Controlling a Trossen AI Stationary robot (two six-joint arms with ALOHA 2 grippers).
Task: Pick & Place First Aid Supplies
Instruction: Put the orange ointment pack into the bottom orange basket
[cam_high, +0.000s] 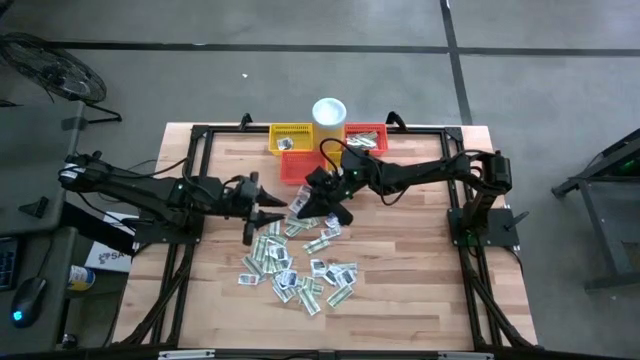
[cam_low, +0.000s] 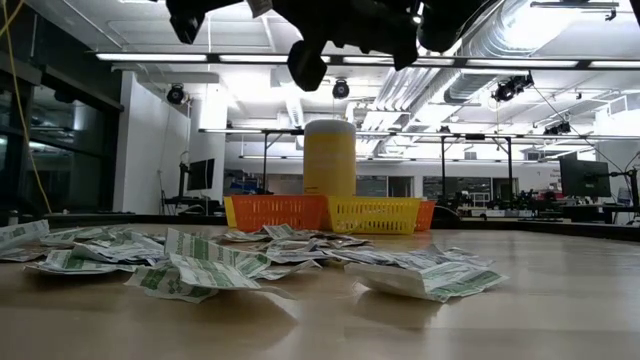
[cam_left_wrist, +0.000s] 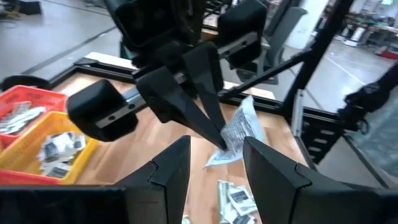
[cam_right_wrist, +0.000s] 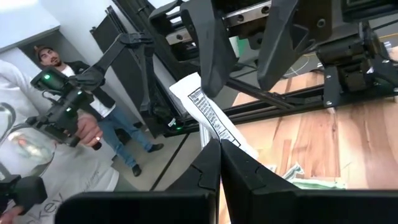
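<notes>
Several small white and green first aid sachets lie loose on the wooden table, seen close in the low view as a pile. My right gripper, reaching in level from the table's right, is shut on one white sachet above the pile's far end. My left gripper faces it from the left, open, with its fingers on either side of the sachet's free end. Whether they touch it, I cannot tell. In the high view the two grippers meet around the sachet. My right gripper pinches the white sachet near one end between its two fingertips. The fingers come in about level from the table's right. The sachet is lifted clear of the table, its printed free end sticking out toward my left gripper.
At the far edge stand two yellow mesh baskets and two red-orange ones, with sachets inside, and a yellow canister with a white top. A black frame rims the table. A person stands beyond the table.
</notes>
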